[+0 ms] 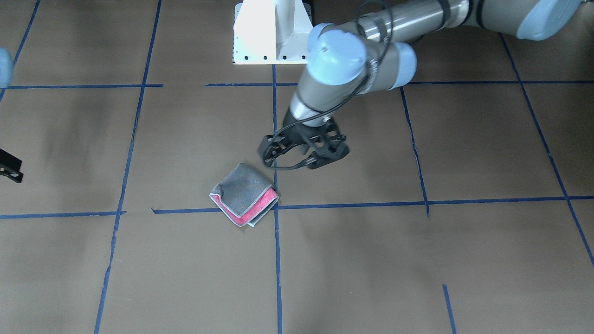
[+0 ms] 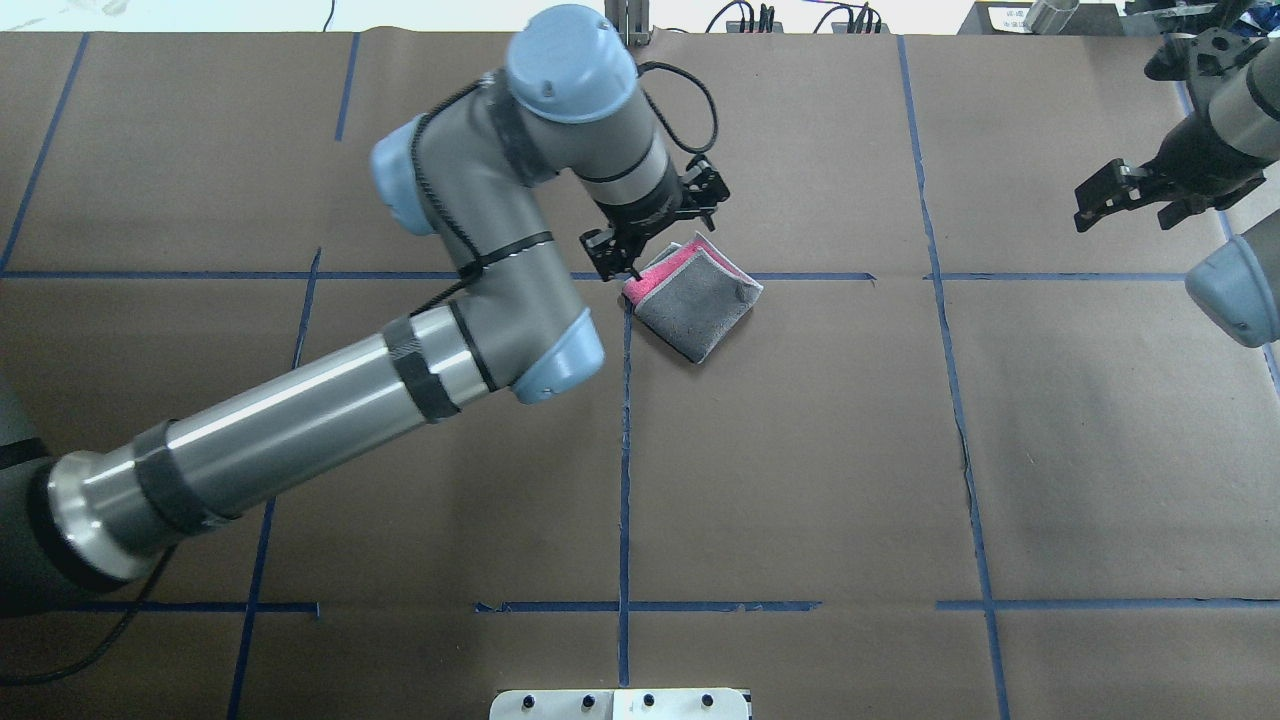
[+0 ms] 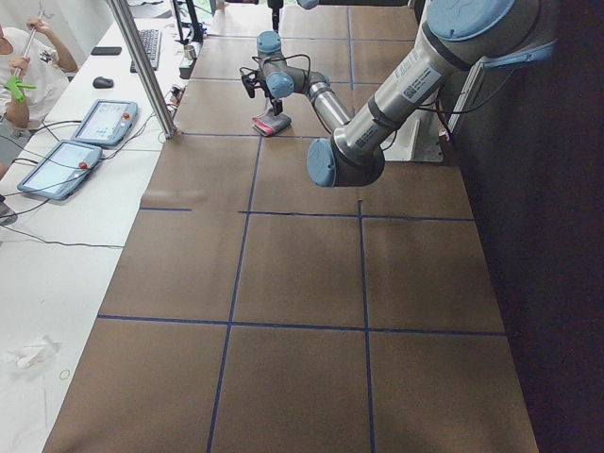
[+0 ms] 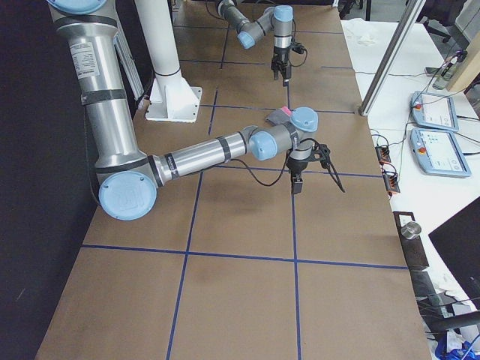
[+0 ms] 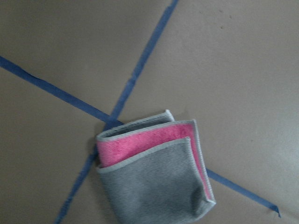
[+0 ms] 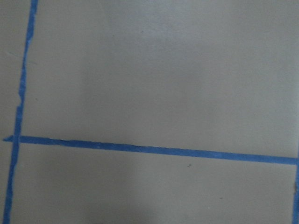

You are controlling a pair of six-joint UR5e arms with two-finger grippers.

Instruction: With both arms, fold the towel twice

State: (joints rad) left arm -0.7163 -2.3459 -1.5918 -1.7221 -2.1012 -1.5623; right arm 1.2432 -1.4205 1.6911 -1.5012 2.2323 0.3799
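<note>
The towel (image 1: 244, 195) lies folded into a small square on the brown table, where two blue tape lines cross. Its grey face is up and a pink-red layer shows along one edge. It also shows in the overhead view (image 2: 697, 300) and in the left wrist view (image 5: 154, 182). My left gripper (image 1: 297, 160) hangs open and empty well above the table, beside the towel on the robot's side and apart from it (image 2: 652, 218). My right gripper (image 2: 1130, 195) is open and empty, far off at the table's right end; only a black part of it shows at the front view's edge (image 1: 9, 168).
The table is covered in brown paper with a grid of blue tape lines (image 2: 625, 450). The white pedestal base (image 1: 274, 32) stands at the robot's side of the table. The right wrist view shows only paper and tape lines (image 6: 154, 149).
</note>
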